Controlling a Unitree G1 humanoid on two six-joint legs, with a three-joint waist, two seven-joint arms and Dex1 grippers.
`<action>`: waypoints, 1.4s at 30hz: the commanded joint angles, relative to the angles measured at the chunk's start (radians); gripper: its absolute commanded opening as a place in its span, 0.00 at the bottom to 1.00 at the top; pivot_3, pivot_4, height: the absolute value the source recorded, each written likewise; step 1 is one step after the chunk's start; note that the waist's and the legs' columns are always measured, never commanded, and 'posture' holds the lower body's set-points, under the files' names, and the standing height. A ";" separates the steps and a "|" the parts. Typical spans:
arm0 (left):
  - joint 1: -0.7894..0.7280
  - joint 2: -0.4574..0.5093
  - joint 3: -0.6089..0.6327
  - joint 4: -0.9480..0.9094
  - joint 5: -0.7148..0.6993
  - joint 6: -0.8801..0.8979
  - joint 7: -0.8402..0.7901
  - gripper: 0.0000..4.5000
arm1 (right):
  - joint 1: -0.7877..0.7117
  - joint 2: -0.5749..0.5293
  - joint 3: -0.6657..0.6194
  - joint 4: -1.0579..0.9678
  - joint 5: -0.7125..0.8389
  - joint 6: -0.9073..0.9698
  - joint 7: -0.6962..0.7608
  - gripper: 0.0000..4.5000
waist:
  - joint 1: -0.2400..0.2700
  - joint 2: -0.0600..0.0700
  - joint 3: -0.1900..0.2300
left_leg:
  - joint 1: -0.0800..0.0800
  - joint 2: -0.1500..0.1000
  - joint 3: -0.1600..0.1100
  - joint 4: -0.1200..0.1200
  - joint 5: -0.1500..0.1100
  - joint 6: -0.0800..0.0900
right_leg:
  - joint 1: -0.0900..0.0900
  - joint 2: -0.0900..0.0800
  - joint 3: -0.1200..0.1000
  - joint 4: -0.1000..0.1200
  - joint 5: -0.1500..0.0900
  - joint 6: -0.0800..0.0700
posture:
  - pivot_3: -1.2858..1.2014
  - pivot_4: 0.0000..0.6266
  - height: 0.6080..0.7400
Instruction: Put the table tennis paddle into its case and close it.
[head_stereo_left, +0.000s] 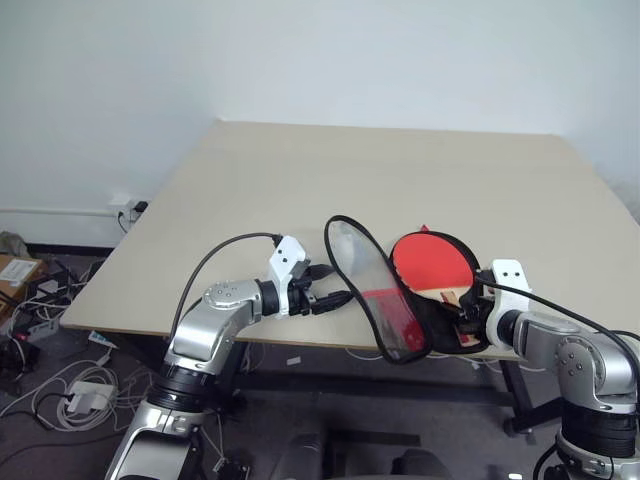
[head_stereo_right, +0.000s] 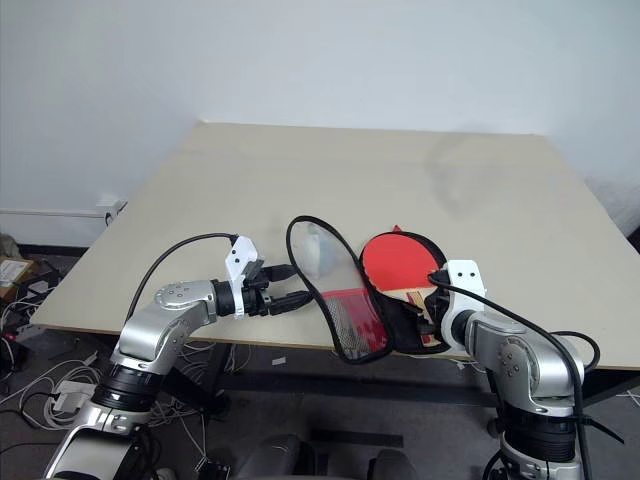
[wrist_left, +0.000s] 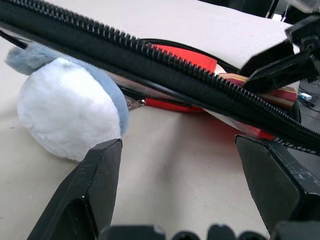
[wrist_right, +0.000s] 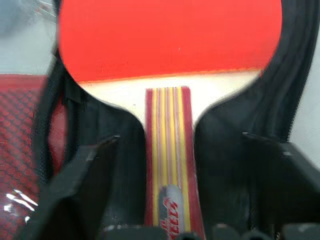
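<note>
Left pincer (head_stereo_left: 337, 285) stands wide at the case's (head_stereo_left: 425, 325) raised clear lid, gripping nothing. Inside the black half lies the table tennis paddle (head_stereo_left: 432, 263). Right pincer (wrist_right: 177, 192) straddles the handle, wide apart. If unsupported, the lid could flop shut crooked, and the zipper may catch.

Table tennis paddle (wrist_right: 170, 40): red rubber blade, wooden handle striped red and yellow. Case (head_stereo_left: 385, 310): black zip piping, clear half over red mesh print. Plush ball (wrist_left: 70, 112): white and grey-blue.
</note>
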 joint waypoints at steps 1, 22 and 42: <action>-0.030 -0.006 -0.005 -0.019 -0.002 -0.005 -0.005 0.86 | -0.076 0.014 -0.109 -0.093 0.085 -0.081 0.053 0.95 | 0.000 0.000 0.000 | 0.000 0.000 0.000 0.000 0.000 0.000 | 0.000 0.000 0.000 0.000 0.000 0.000 | 0.52 0.00 0.81; -0.272 -0.457 -0.162 0.350 0.080 -0.017 0.105 0.86 | -0.264 0.088 -0.304 0.116 0.239 -0.419 -0.068 0.95 | 0.000 0.000 0.000 | 0.000 -0.002 0.001 0.001 -0.001 0.001 | 0.000 0.001 0.005 0.001 0.000 0.000 | 0.52 0.00 0.81; -0.356 -0.533 0.148 0.363 -0.114 0.732 0.389 0.86 | -0.205 0.084 -0.245 0.210 0.235 -0.526 -0.113 0.95 | -0.006 0.000 0.000 | 0.000 0.000 -0.001 0.002 -0.001 0.001 | -0.001 0.000 0.006 0.007 -0.001 0.001 | 0.52 0.00 0.81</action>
